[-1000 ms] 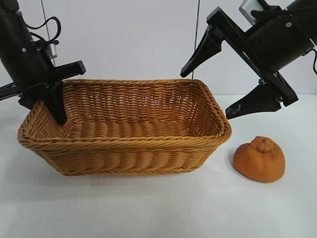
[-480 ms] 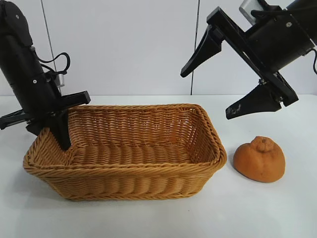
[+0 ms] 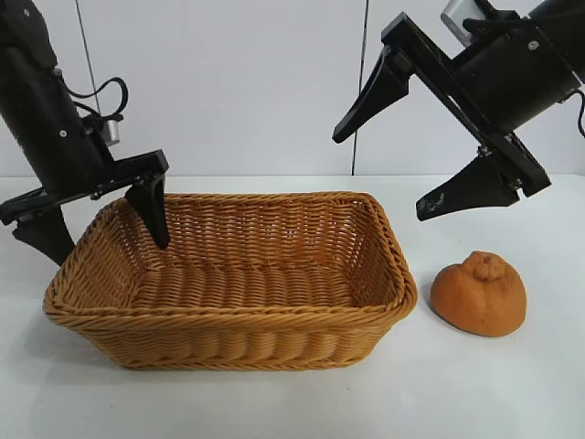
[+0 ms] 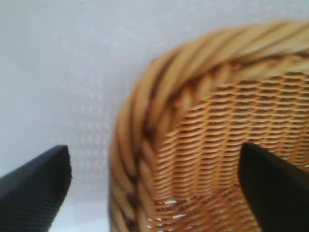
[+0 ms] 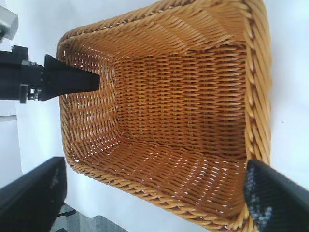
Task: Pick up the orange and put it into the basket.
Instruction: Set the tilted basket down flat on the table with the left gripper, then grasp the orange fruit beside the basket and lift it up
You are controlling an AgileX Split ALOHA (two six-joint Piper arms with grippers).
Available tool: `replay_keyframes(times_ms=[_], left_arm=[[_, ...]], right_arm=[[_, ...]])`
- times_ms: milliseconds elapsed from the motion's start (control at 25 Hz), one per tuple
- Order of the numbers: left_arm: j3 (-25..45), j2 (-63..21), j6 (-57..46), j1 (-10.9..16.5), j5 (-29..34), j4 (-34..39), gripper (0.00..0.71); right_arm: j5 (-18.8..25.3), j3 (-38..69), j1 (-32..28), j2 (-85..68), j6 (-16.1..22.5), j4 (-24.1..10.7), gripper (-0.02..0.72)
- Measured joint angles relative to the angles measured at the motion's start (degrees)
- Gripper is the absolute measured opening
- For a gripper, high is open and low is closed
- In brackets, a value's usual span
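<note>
The tan wicker basket [image 3: 238,320] stands on the white table, centre-left. The dull orange, bumpy orange [image 3: 479,294] lies on the table just right of the basket, apart from it. My left gripper [image 3: 99,229] is open and straddles the basket's left rim, one finger inside and one outside; in the left wrist view [image 4: 154,152] the braided rim [image 4: 140,145] runs between its fingers without touching them. My right gripper [image 3: 380,174] is open and empty, high above the basket's right end and up-left of the orange. The right wrist view [image 5: 154,181] looks down into the empty basket [image 5: 183,96].
A white wall stands close behind the table. The left gripper's finger [image 5: 72,81] shows at the basket's far end in the right wrist view. Bare table [image 3: 512,393] lies in front of the orange and basket.
The basket has come down from a raised position onto the table. My left gripper, which was shut on its left rim, has opened and let it go. The right arm and orange have not moved.
</note>
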Motion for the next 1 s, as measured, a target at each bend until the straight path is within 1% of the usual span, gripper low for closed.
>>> replay_keyframes(times_ms=[160, 280, 400, 560, 640, 880, 1000], left_arm=[[-0.26, -4.75, 0.00, 0.06, 1.76, 5.40, 0.677], [-0.31, -7.73, 0.00, 1.02, 2.37, 9.85, 0.678], [-0.32, -8.95, 0.00, 3.70, 3.64, 12.39, 0.679], [-0.32, -8.96, 0.00, 8.13, 5.06, 14.50, 0.678], [-0.32, -8.96, 0.00, 9.51, 5.90, 15.27, 0.677], [-0.32, -10.09, 0.00, 9.98, 9.35, 15.28, 0.675], [-0.32, -13.22, 0.00, 9.98, 9.99, 15.28, 0.675]], right_arm=[[0.00, 0.00, 0.00, 0.00, 0.00, 0.00, 0.682], [0.00, 0.00, 0.00, 0.00, 0.00, 0.00, 0.682], [0.00, 0.00, 0.00, 0.00, 0.00, 0.00, 0.682], [0.00, 0.00, 0.00, 0.00, 0.00, -0.27, 0.682], [0.00, 0.00, 0.00, 0.00, 0.00, -0.41, 0.682], [0.84, 0.00, 0.00, 0.00, 0.00, -1.18, 0.682], [0.88, 0.00, 0.00, 0.00, 0.00, -1.32, 0.682]])
